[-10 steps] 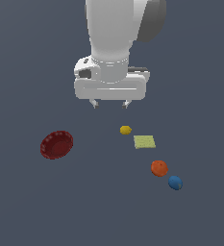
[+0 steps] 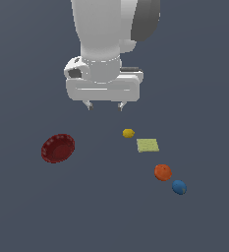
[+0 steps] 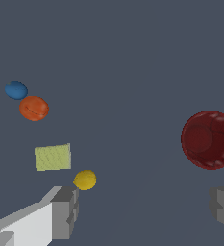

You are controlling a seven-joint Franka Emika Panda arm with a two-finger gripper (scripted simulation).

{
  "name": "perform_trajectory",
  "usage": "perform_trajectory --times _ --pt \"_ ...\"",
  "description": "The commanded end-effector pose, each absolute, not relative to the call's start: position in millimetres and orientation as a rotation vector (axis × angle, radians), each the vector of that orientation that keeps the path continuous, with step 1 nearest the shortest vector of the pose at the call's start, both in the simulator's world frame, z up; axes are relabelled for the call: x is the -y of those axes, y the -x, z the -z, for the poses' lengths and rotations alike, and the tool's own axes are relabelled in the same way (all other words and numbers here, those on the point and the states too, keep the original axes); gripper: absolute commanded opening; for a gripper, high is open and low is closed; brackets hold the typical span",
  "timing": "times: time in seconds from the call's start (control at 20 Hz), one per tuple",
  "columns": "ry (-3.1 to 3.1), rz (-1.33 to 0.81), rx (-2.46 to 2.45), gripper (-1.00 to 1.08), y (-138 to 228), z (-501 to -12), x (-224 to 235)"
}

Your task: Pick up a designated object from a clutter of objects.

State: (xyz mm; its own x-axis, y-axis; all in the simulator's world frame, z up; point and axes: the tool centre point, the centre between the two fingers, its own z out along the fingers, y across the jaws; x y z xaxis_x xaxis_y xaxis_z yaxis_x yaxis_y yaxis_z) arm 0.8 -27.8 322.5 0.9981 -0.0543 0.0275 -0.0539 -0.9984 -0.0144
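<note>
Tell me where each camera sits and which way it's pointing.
Exterior view: off the arm, looking down at the floor with the white gripper hanging above the objects.
Wrist view: on the wrist, facing down past the open jaws.
Both show the glossy blue ball, orange ball, pale yellow-green square, small yellow ball and dark red ribbed bowl.

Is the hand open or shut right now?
Open. The hand has its two fingers spread wide apart with nothing between them; the blue ball lies apart on the floor.
</note>
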Motion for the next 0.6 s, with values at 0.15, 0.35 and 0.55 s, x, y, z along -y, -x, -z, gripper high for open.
perform_trajectory --times 0.15,0.35,0.55 --pt "3.124 0.045 -0.096 1.0 -0.3 -323.3 31.6" --pt "3.124 0.045 -0.089 1.0 -2.0 -322.8 30.9" --pt "3.13 0.043 -0.053 1.0 -9.8 -320.0 25.3"
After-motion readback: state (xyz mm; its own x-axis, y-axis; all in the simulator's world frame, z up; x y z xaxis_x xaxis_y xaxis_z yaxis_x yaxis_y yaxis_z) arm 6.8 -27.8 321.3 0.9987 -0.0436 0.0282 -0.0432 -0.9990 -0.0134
